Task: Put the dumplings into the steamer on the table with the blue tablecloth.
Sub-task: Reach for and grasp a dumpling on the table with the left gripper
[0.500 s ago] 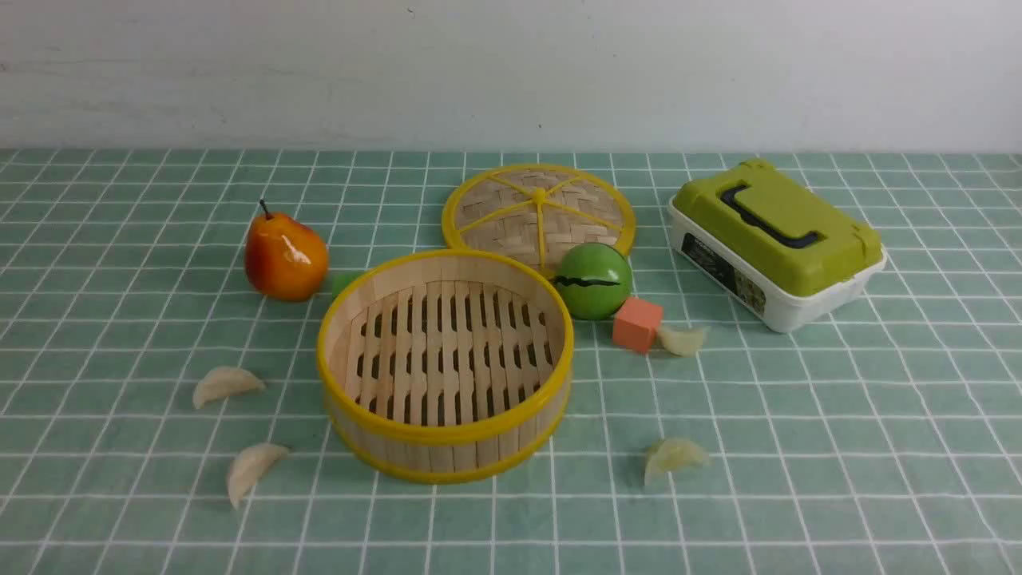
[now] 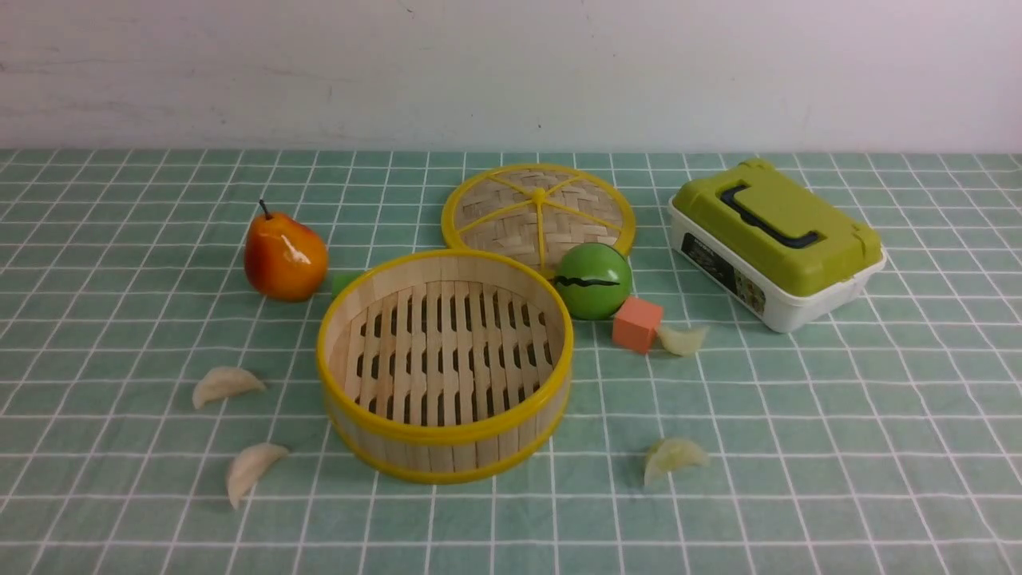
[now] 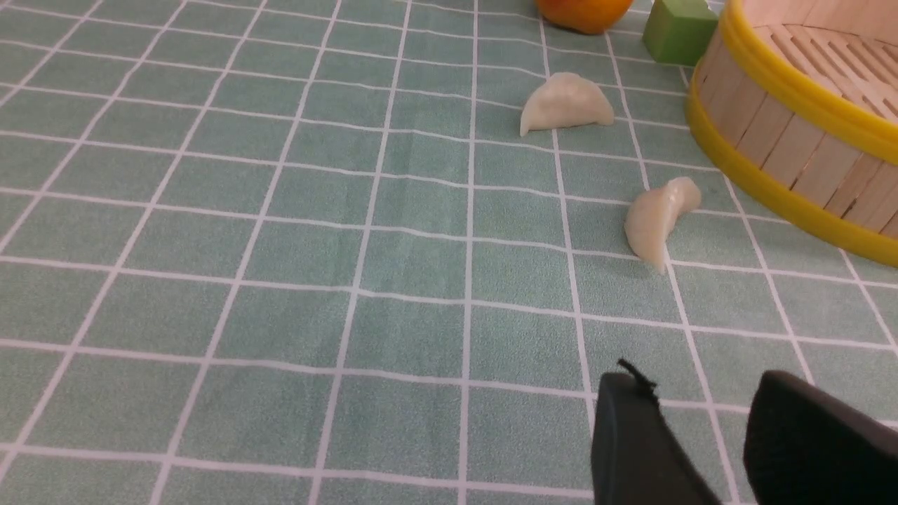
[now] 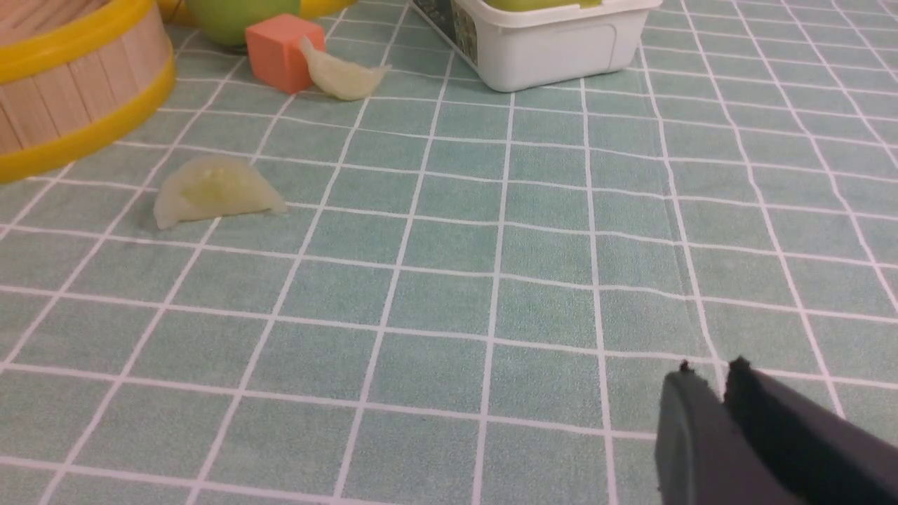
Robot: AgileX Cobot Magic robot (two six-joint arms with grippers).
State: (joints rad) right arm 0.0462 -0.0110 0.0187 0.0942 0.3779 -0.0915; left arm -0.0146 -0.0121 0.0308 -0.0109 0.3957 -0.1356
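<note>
Several pale dumplings lie on the blue-green grid tablecloth (image 2: 798, 447) around the empty bamboo steamer (image 2: 445, 438). Two lie to its left (image 2: 227, 385) (image 2: 251, 467). Two lie to its right, one in the open (image 2: 675, 457) and one against an orange cube (image 2: 680, 339). In the left wrist view my left gripper (image 3: 701, 393) is open and empty, short of the nearer dumpling (image 3: 659, 217), with the other dumpling (image 3: 565, 105) farther off. In the right wrist view my right gripper (image 4: 710, 372) is shut and empty, well away from its nearest dumpling (image 4: 210, 189). Neither gripper shows in the front view.
Behind the steamer lie its woven lid (image 2: 539, 209), a green ball (image 2: 593, 279) and the orange cube (image 2: 637, 323). A pear (image 2: 285, 255) and a small green block (image 3: 677, 28) stand at the back left. A green-lidded white box (image 2: 774, 243) sits at the back right.
</note>
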